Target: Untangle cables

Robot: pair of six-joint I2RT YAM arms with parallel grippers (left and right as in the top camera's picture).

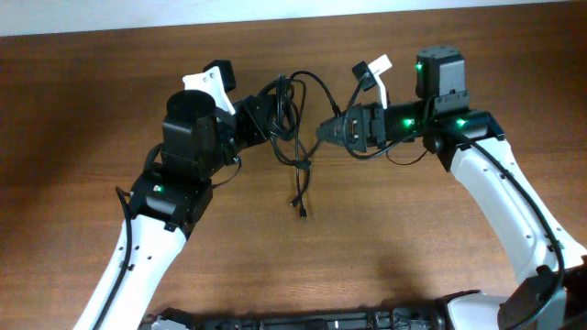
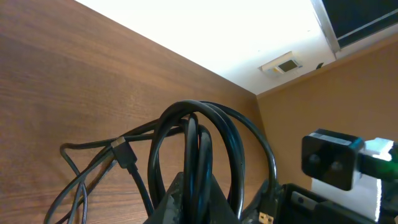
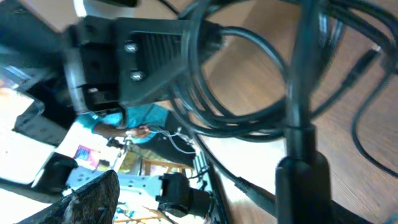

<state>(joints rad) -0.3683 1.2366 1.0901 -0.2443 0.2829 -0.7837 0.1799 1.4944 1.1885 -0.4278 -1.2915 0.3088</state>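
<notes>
Your left end effector (image 1: pixel 260 121) is pinching the cables (image 1: pixel 286 110) from the left. In the left wrist view the black loops are rising straight out of its pressed-together fingers. The bundle is hanging over the far middle of the table (image 1: pixel 413 257), between the two arms. Its long axis is running far to near, and one loose strand is trailing toward you and ending in a plug (image 1: pixel 302 213) that is hanging above the wood.

Your right end effector (image 1: pixel 328 131) is pointing left at the bundle from the right side, just beside it and facing the left one along a left-right line. One wide loop (image 1: pixel 319 87) is arching over from the far side of the knot toward its tip. The right wrist view is blurred. A cord is running down toward a dark finger there, and the fingers are spread, not closing on it.

So the left arm is the one anchoring, and the free cord is hanging just left of the right tip, crosswise to its approach. In my judgement the next pull is calling for the right arm to draw rightward, away from the anchor.
</notes>
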